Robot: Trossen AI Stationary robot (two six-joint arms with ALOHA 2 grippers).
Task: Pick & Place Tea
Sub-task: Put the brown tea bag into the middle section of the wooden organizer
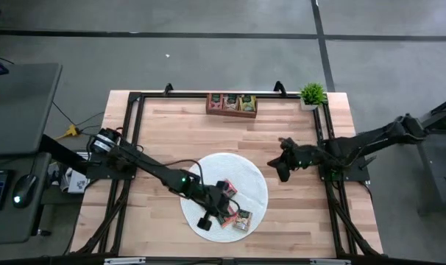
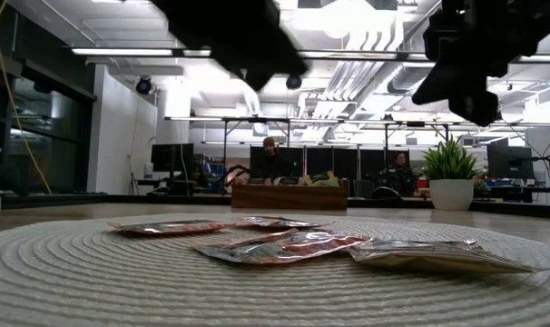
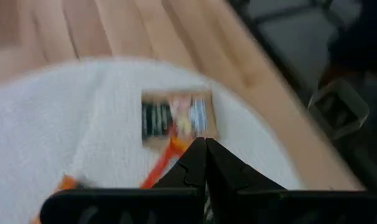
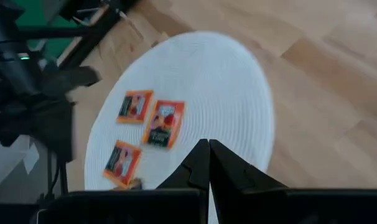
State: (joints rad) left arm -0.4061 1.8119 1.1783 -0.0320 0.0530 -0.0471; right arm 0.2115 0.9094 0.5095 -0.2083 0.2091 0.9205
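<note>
Pale wooden tabletop [image 1: 296, 199] carries a round white woven mat [image 1: 208, 168] of thin, light, slippery foil tea packets [image 4: 165, 123], best pinched by an edge, while the left gripper [image 1: 208, 218] and right gripper [image 1: 281, 171] hover shut and empty.

My table [image 1: 171, 129] is a pale wooden butcher-block top edged by a black metal frame [image 1: 135, 118]. Lying directly on it, near the front middle, is a round white woven mat [image 1: 245, 173]. At the far edge sits a brown wooden tray [image 1: 232, 112], and just beside that, at the far right corner, a small potted plant [image 1: 312, 95] in a white pot.
</note>
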